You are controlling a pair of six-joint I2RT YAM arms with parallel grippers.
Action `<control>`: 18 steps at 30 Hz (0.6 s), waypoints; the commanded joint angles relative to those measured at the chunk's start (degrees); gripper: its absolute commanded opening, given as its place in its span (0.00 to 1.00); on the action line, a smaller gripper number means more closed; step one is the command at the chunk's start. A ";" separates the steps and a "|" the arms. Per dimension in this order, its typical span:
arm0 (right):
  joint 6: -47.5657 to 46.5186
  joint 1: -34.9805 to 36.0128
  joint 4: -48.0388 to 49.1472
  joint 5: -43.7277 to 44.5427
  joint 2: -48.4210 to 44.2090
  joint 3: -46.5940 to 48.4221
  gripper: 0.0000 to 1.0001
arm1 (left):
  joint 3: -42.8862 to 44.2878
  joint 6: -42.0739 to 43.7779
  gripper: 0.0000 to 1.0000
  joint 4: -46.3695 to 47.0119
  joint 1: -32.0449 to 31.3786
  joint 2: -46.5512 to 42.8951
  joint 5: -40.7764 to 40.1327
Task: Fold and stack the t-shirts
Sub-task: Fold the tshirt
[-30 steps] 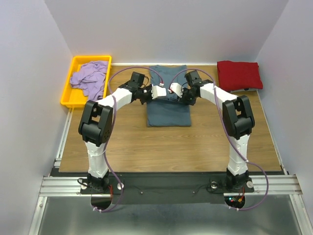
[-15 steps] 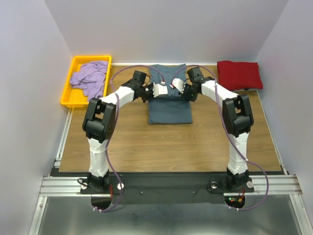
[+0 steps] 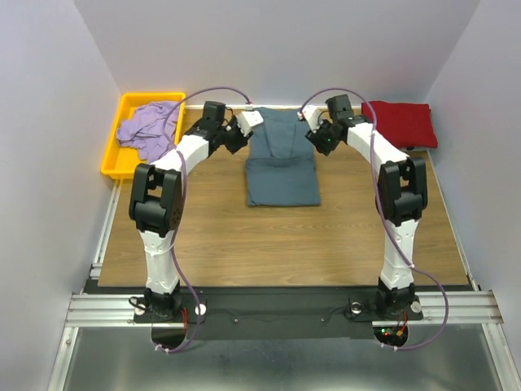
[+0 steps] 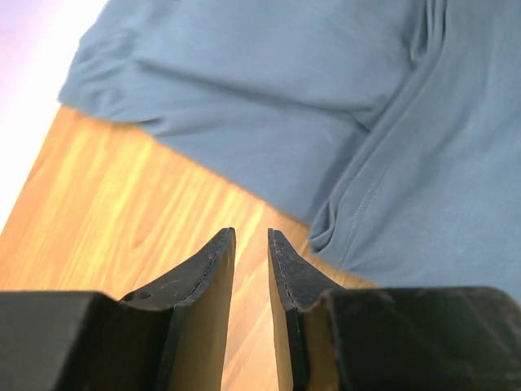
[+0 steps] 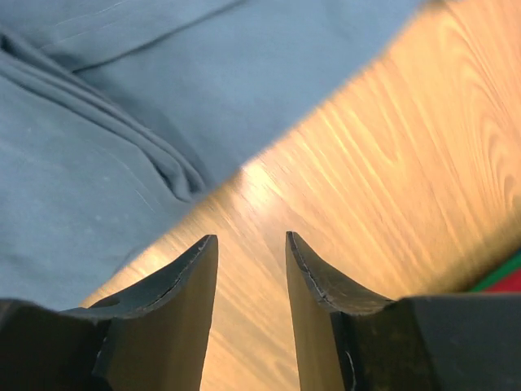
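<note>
The slate blue-grey t-shirt (image 3: 281,167) lies flat at the middle back of the table, with a fold line across it. My left gripper (image 3: 251,120) is beside its left edge, near the end of the fold. In the left wrist view the gripper (image 4: 248,232) is empty over bare wood, jaws a narrow gap apart, and the shirt (image 4: 326,98) lies just beyond. My right gripper (image 3: 310,115) is beside the right edge, near the other end of the fold; it (image 5: 251,236) is open and empty over wood beside the shirt (image 5: 98,122). The dark red t-shirt (image 3: 399,124) lies folded at the back right. The lavender t-shirt (image 3: 149,130) lies crumpled in the tray.
The yellow plastic tray (image 3: 114,167) stands at the back left corner. White walls close in the table at the back and both sides. A metal rail runs along the near edge by the arm bases.
Both grippers have moved from over the middle of the blue-grey shirt toward the back and outward, to beside the ends of its fold. The shirt's far part now lies uncovered.
</note>
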 commanded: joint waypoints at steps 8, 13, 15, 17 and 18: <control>21.77 -2.77 0.56 -23.47 -5.54 -3.12 0.25 | -5.70 -28.47 0.22 2.71 0.80 -7.05 14.95; 26.52 -2.77 0.73 -30.08 -0.62 -1.72 0.21 | -5.27 -35.94 0.19 7.27 0.88 -2.21 17.15; 27.84 -2.85 0.82 -30.79 2.62 0.47 0.20 | -3.25 -38.40 0.19 7.72 0.97 1.21 17.77; 28.98 -3.12 1.08 -30.35 6.14 2.84 0.20 | -1.06 -39.46 0.19 8.07 1.15 4.72 17.77; 29.68 -3.64 1.17 -30.43 7.47 4.16 0.20 | -0.52 -40.95 0.19 8.68 1.50 5.87 17.94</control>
